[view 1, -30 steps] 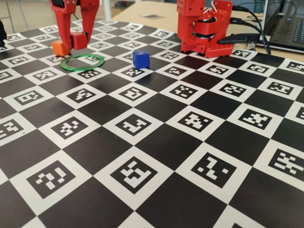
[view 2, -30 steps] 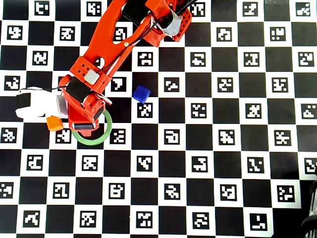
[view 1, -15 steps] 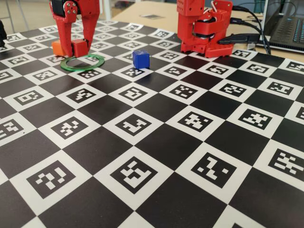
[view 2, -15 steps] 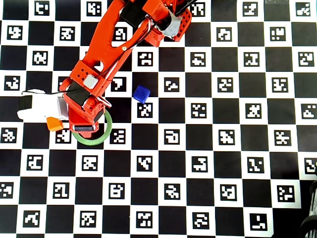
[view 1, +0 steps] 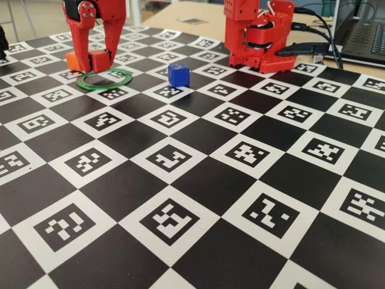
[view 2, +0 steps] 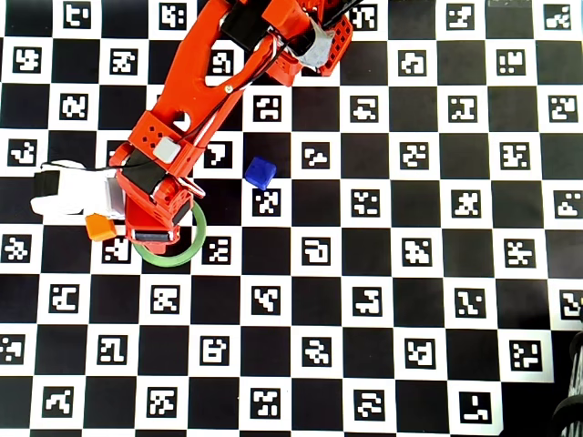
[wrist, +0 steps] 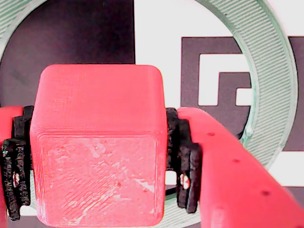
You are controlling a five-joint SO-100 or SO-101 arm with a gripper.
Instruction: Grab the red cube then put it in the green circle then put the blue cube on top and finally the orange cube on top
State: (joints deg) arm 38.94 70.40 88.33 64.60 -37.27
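Observation:
My gripper [view 1: 98,64] is shut on the red cube [view 1: 99,59], holding it low over the far side of the green circle [view 1: 109,79]. In the wrist view the red cube [wrist: 97,142] fills the space between the black pads [wrist: 184,161], and the green circle [wrist: 270,95] curves around it on the board below. I cannot tell whether the cube touches the board. The orange cube [view 1: 73,59] sits just left of the gripper, outside the ring. The blue cube [view 1: 178,74] stands alone to the right. From overhead, the arm hides the red cube; the green circle [view 2: 189,249], orange cube [view 2: 100,227] and blue cube [view 2: 261,172] show.
The arm's red base [view 1: 258,36] stands at the back of the checkered marker board [view 1: 198,180], with cables and a laptop [view 1: 367,33] to its right. A white wrist camera block [view 2: 73,193] sticks out left of the gripper.
The gripper has come down with the red cube toward the green circle over the last second; since half a second ago it has barely moved.

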